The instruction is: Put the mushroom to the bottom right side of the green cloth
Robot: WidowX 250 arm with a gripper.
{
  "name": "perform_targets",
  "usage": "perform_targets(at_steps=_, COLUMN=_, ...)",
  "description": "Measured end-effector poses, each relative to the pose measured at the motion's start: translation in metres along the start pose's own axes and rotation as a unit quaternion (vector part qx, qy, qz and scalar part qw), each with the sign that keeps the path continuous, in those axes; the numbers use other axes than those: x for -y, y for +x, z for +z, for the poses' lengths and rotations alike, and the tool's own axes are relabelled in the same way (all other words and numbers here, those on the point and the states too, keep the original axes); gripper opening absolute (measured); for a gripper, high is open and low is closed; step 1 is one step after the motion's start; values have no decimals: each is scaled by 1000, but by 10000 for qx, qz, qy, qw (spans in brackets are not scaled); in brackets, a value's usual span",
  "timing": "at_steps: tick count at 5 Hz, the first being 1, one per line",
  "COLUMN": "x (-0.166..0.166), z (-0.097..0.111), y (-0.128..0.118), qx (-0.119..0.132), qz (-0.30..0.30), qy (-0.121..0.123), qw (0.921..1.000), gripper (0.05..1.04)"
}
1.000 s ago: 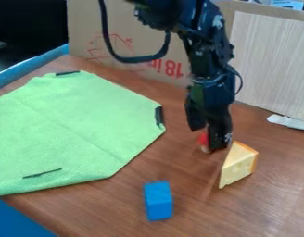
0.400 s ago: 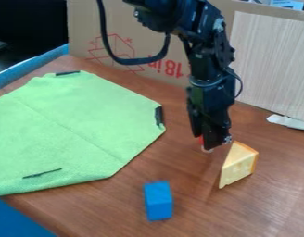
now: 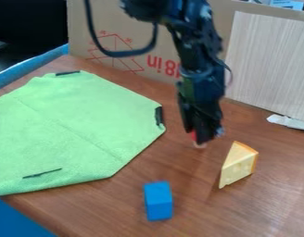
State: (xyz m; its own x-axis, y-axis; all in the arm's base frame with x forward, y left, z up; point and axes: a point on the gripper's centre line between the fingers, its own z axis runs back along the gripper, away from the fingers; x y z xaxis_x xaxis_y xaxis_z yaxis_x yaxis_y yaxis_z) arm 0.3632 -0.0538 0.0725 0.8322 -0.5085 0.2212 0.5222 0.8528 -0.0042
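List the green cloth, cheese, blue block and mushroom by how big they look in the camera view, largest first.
1. Green cloth
2. Cheese and blue block: too alike to rank
3. Mushroom: smallest as seen, though the gripper partly hides it

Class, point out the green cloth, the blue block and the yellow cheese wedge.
Green fabric cloth (image 3: 77, 125): camera view, on its broad middle.
Blue rectangular block (image 3: 159, 207): camera view, on its front face.
Yellow toy cheese wedge (image 3: 237, 167): camera view, on its side face.
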Motion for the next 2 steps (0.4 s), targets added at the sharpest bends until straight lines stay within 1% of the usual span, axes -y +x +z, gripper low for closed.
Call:
perform_targets(at_steps=1, x=-20, z=14, y=-7, qx=127, qz=349, qy=30, qw=9993, gripper=438)
perform_targets(at_steps=2, x=-44, z=27, y=-23, qx=179, qz=793, qy=14, qw=9967, gripper=438)
